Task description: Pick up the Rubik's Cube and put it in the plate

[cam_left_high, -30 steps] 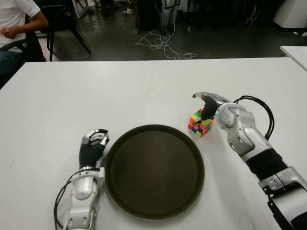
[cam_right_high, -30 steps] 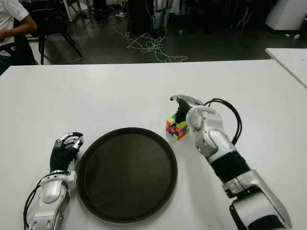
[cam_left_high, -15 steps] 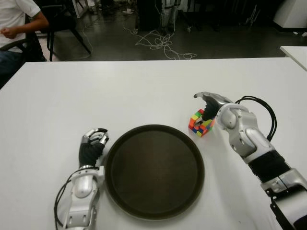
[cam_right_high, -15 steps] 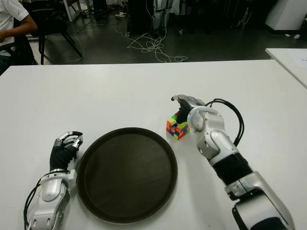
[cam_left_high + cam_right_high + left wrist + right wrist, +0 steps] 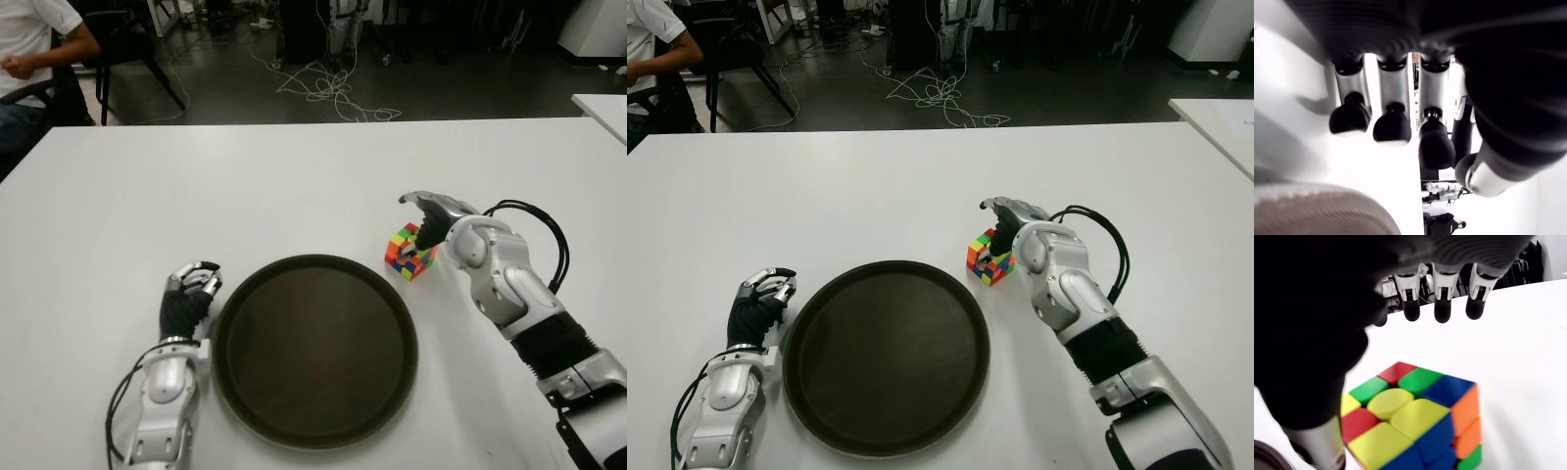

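A round dark plate [image 5: 315, 360] sits nearest on the white surface [image 5: 245, 186], with the left hand [image 5: 188, 292] just beside its left edge, fingers curled and holding nothing. Beyond the plate's right rim, the Rubik's Cube [image 5: 409, 251] sits on the surface. The right hand [image 5: 427, 217] arches over it, fingers [image 5: 1440, 303] spread above, not gripping it.

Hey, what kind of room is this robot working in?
Probably a robotics lab or workshop: loose cables sprawl over the dark floor behind the large white table, and a seated person waits at its far corner by dark equipment racks.
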`<state>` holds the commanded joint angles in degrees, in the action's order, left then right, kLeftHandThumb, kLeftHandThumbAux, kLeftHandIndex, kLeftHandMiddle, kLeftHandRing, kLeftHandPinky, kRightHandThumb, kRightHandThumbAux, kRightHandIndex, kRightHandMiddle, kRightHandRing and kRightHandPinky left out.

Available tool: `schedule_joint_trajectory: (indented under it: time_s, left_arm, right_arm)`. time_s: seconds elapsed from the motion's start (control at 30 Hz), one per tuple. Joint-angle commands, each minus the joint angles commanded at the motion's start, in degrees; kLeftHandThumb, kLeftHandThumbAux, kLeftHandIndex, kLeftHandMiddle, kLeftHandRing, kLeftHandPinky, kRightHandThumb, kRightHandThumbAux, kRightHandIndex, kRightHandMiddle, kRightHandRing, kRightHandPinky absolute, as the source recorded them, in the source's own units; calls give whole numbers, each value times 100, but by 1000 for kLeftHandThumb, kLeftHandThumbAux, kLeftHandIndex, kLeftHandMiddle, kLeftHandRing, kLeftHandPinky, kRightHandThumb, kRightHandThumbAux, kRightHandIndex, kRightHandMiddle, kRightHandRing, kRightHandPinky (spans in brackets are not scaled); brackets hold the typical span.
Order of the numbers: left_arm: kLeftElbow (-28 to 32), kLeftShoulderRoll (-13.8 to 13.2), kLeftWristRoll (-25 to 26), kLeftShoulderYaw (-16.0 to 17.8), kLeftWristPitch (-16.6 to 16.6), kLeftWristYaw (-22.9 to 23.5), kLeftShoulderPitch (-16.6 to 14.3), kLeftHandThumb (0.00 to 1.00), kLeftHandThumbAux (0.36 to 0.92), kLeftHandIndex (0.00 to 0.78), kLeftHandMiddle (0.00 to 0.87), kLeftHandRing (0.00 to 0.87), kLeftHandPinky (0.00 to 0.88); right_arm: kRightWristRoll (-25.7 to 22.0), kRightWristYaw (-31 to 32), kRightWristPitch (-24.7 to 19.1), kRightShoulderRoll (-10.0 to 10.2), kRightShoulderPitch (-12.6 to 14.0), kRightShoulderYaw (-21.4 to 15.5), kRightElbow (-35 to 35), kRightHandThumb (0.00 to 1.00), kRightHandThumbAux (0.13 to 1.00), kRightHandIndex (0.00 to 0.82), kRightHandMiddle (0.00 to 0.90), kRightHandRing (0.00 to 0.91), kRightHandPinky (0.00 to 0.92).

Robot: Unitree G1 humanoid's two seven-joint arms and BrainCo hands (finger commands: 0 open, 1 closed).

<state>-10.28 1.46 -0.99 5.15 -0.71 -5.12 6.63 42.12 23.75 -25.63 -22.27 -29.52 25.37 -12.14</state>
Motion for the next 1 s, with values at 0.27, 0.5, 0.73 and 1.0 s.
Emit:
schedule_joint_trajectory:
  time_s: [0.27, 0.5, 0.73, 1.0]
  left_arm:
    - [-39, 16, 39, 27, -55, 2, -12, 707, 707, 443, 806, 828, 812]
    - [-74, 35, 33, 31, -139, -29, -6, 708, 707, 443, 805, 826, 808]
    - [-121, 3, -82, -6, -222, -79, -9, 708, 707, 443, 804, 826, 810]
    - [-204, 5, -62, 6, -386, -32, -11, 708, 706, 443, 809, 830, 815]
  right_arm:
    - [4, 54, -69, 23, 21, 11, 5, 0, 805, 47, 61, 58, 21]
    - [19, 167, -198, 34, 24, 33, 83, 0, 811, 40, 63, 52, 13]
    - [16, 157, -232, 46, 52, 66, 69, 0, 834, 30, 59, 53, 21]
    - [-22, 98, -211, 93, 152, 51, 59, 0, 799, 40, 81, 73, 32]
